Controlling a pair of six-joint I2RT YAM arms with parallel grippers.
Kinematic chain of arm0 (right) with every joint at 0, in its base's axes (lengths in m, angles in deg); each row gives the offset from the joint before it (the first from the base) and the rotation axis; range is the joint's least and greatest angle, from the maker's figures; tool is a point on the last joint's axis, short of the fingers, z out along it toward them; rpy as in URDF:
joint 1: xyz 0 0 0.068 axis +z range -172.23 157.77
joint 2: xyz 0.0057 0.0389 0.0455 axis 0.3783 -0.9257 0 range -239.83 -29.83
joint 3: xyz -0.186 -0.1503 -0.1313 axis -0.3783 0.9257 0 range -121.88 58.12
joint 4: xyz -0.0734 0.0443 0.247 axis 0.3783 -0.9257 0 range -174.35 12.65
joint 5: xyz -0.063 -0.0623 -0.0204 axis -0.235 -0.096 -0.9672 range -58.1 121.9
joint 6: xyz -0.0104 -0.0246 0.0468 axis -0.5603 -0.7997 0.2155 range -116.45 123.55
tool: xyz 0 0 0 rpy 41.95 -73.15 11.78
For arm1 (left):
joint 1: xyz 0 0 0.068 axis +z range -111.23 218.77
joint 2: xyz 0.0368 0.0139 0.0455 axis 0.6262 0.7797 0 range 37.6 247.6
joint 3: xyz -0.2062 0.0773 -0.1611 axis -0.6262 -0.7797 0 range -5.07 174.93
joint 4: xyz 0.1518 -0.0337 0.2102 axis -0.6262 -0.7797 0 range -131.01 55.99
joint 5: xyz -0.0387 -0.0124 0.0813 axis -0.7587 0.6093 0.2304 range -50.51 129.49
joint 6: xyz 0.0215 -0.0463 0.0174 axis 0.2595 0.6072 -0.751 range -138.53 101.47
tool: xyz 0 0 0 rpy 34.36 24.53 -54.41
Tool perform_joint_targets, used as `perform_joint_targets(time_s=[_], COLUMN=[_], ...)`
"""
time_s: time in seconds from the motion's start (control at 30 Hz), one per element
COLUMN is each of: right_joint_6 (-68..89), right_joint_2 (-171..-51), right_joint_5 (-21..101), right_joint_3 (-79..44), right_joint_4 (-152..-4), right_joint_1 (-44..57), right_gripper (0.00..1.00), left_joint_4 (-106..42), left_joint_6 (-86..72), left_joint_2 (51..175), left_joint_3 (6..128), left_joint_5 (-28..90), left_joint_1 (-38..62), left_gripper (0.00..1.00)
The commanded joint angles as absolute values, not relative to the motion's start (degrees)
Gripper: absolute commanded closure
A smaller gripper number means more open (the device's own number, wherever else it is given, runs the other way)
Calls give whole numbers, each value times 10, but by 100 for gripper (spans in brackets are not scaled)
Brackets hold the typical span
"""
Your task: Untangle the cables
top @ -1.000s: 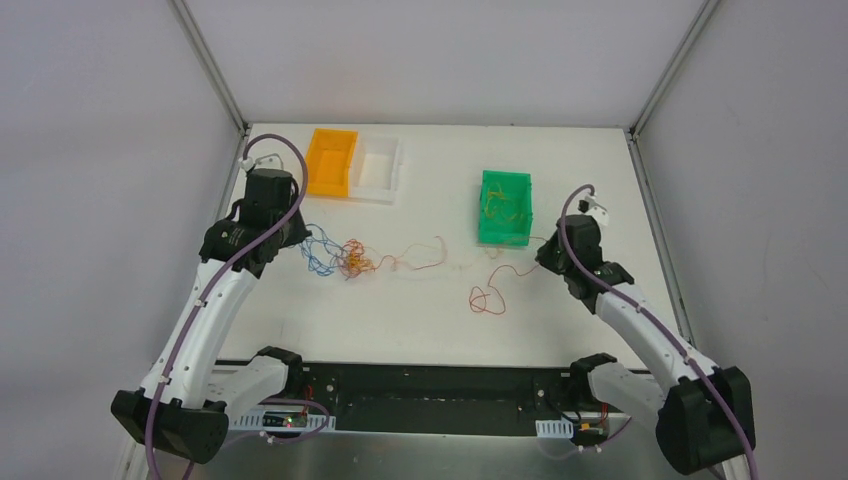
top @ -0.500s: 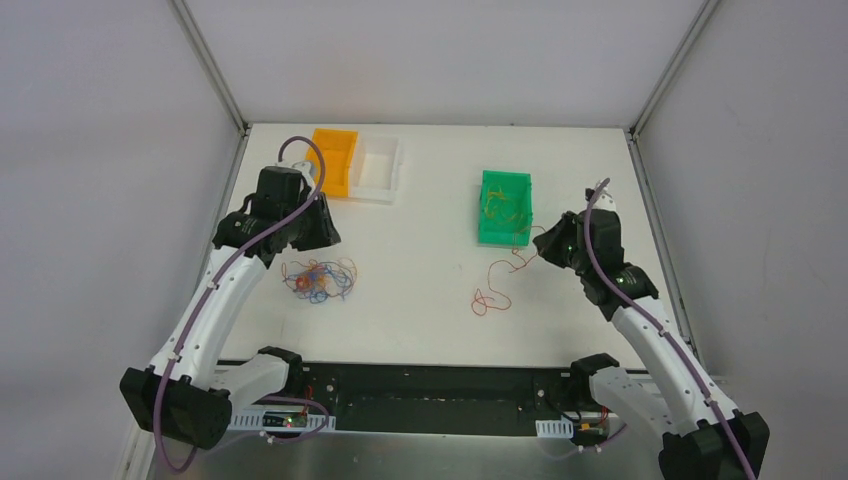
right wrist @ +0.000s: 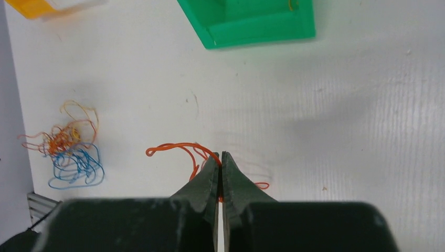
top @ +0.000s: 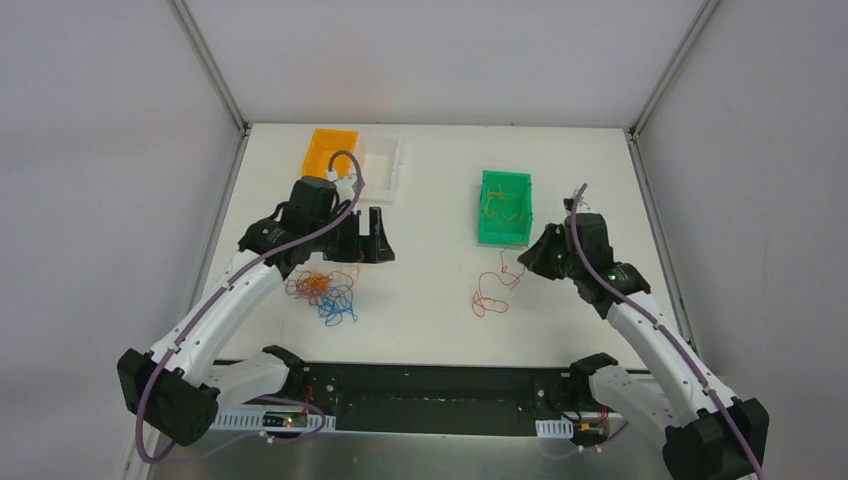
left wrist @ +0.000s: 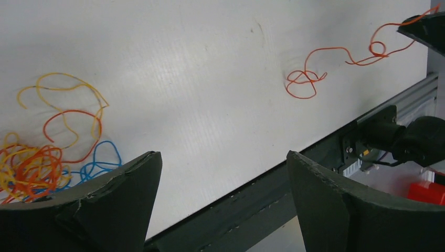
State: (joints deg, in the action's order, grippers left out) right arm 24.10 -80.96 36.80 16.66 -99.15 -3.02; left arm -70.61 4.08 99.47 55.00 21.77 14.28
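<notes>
A tangle of blue, orange-red and yellow cables (top: pixel 325 292) lies on the white table left of centre, also in the left wrist view (left wrist: pixel 36 163) and the right wrist view (right wrist: pixel 71 152). My left gripper (top: pixel 372 240) hovers just above and to the right of it, open, with nothing between its fingers (left wrist: pixel 221 155). One separate orange-red cable (top: pixel 490 295) curls right of centre. My right gripper (top: pixel 523 262) is shut on that cable's upper end (right wrist: pixel 221 155). The loose loops of the orange-red cable (right wrist: pixel 178 147) trail to the left.
A green bin (top: pixel 505 207) with yellow strands inside stands behind the right gripper. An orange bin (top: pixel 330 155) and a white bin (top: pixel 380 165) sit side by side at the back left. The table's black front rail (top: pixel 430 385) runs along the near edge.
The left gripper opened and let go of the tangle, then swung right; the tangle dropped into a heap. The right gripper kept hold of the orange-red cable and shifted slightly left.
</notes>
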Motion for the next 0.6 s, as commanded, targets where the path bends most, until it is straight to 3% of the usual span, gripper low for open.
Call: perform_joint_targets(time_s=[0.0,0.1,0.23,0.4,0.57], right_joint_6=[256,271,288,304,313], right_joint_2=[-815,-813,-826,-860,-840], right_joint_5=[348,338,343,339,307], right_joint_3=[200,219,235,230,229], right_joint_4=[-1028,-1031,-1028,-1031,-1043], right_joint_1=[15,34,56,83,86], right_gripper=[100,98,82,42,17], left_joint_4=[-631,-582,-536,-484,-439], left_joint_6=[93,129,159,208,275], left_joint_2=[1013,1037,1082,1153,1200], left_joint_3=[512,489,483,491,488], left_joint_5=[208,220,247,266,296], left_joint_1=[90,48,-10,-72,-107], left_gripper=[9,8,7,2,1])
